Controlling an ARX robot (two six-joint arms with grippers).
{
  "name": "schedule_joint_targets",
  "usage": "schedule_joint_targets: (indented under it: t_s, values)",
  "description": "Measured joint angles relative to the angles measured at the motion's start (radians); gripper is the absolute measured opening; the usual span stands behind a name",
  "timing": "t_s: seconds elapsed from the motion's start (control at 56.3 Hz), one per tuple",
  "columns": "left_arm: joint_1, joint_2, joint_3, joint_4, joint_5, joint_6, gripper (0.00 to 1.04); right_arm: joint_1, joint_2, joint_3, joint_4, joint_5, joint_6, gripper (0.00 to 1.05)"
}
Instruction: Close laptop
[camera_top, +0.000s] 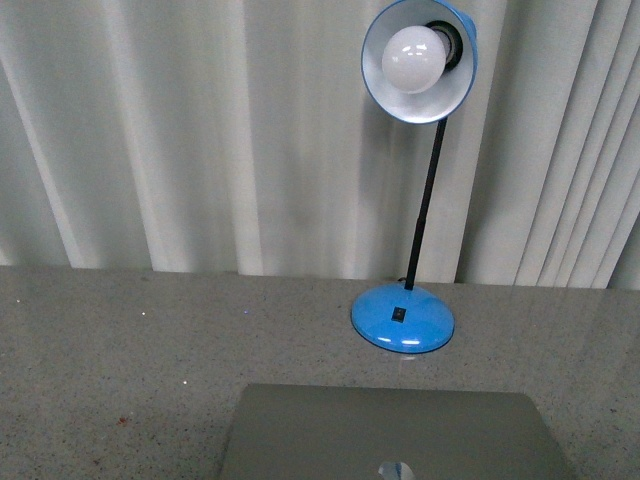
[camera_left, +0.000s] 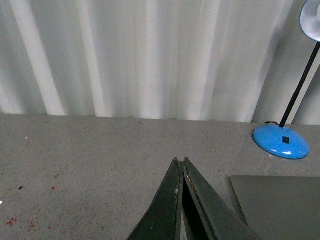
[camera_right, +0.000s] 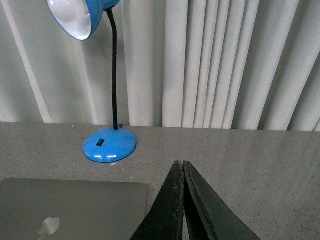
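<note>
Laptop (camera_top: 390, 432) lies shut at the near table (camera_top: 120, 340) edge, lid down flat, logo (camera_top: 396, 469) up. Your left gripper (camera_left: 180, 161) and right gripper (camera_right: 179, 163) hover over the tabletop either side of it, tips pressed together, holding nothing. Beyond stands a blue desk lamp (camera_top: 403, 318), then pale curtains (camera_top: 200, 130).

The flat silver-grey metal laptop (camera_top: 390, 430) runs off the front view's 6 o'clock edge, so only half of its shiny apple logo (camera_top: 396, 470) shows. In the left wrist view, the blue metal desk lamp (camera_left: 281, 140) loses most of its shade at 2 o'clock.
</note>
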Motion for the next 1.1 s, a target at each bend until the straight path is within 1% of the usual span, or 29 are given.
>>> schedule_joint_targets:
  t_s: [0.053,0.124,0.231,0.604,0.621,0.657,0.675,0.71,0.728,0.746,0.781,0.799,0.817,0.852,0.87,0.905,0.923,0.959,0.976,1.012,1.101]
  values:
    - [0.000,-0.074,0.000,-0.097,0.000,0.000,0.04,0.000,-0.013,0.000,-0.012,0.000,0.000,0.03]
    - [0.000,-0.117,0.000,-0.108,0.000,0.000,0.04,0.000,-0.031,0.000,-0.031,0.000,0.000,0.03]
    - [0.000,-0.118,0.000,-0.112,0.000,0.000,0.04,0.000,-0.166,0.001,-0.196,0.000,0.000,0.03]
    - [0.000,-0.120,0.000,-0.113,0.000,0.000,0.04,0.000,-0.200,0.001,-0.205,0.000,0.000,0.03]
    - [0.000,-0.120,0.000,-0.113,0.000,0.000,0.04,0.000,-0.200,0.001,-0.205,0.000,-0.001,0.04]
    - [0.000,-0.120,0.000,-0.113,0.000,-0.001,0.06,0.000,-0.200,0.001,-0.205,0.000,0.000,0.10]
    - [0.000,-0.120,0.000,-0.113,0.000,-0.001,0.09,0.000,-0.200,0.001,-0.205,0.000,0.000,0.12]
    - [0.000,-0.121,0.000,-0.113,0.000,-0.001,0.16,0.000,-0.200,0.001,-0.205,0.000,0.000,0.19]
    - [0.000,-0.121,0.000,-0.113,0.000,-0.001,0.18,0.000,-0.200,0.001,-0.205,0.000,0.000,0.22]
    - [0.000,-0.121,0.000,-0.113,0.000,-0.001,0.22,0.000,-0.200,0.001,-0.205,0.000,0.000,0.24]
    - [0.000,-0.121,0.000,-0.113,0.000,-0.001,0.29,0.000,-0.200,0.001,-0.205,0.000,0.000,0.31]
    - [0.000,-0.121,0.000,-0.113,0.000,-0.001,0.31,0.000,-0.200,0.001,-0.205,0.000,0.000,0.35]
    - [0.000,-0.120,0.000,-0.113,0.000,-0.001,0.34,0.000,-0.200,0.001,-0.205,0.000,0.000,0.36]
    - [0.000,-0.120,0.000,-0.113,0.000,-0.001,0.41,0.000,-0.200,0.001,-0.205,0.000,0.000,0.45]
    - [0.000,-0.120,0.000,-0.113,0.000,-0.001,0.45,0.000,-0.200,0.001,-0.205,0.000,0.000,0.47]
    - [0.000,-0.121,0.000,-0.113,0.000,-0.001,0.52,0.000,-0.200,0.001,-0.205,0.000,0.000,0.54]
    - [0.000,-0.121,0.000,-0.113,0.000,-0.001,0.57,0.000,-0.200,0.001,-0.205,0.000,0.000,0.59]
    - [0.000,-0.121,0.000,-0.113,0.000,-0.001,0.63,0.000,-0.200,0.001,-0.205,0.000,0.000,0.67]
    - [0.000,-0.120,0.000,-0.113,0.000,-0.001,0.66,0.000,-0.200,0.001,-0.205,0.000,0.000,0.68]
    - [0.000,-0.120,0.000,-0.113,0.000,-0.001,0.73,0.000,-0.200,0.001,-0.205,0.000,0.000,0.77]
    - [0.000,-0.121,0.000,-0.113,0.000,-0.001,0.91,0.000,-0.200,0.001,-0.205,0.000,0.000,0.93]
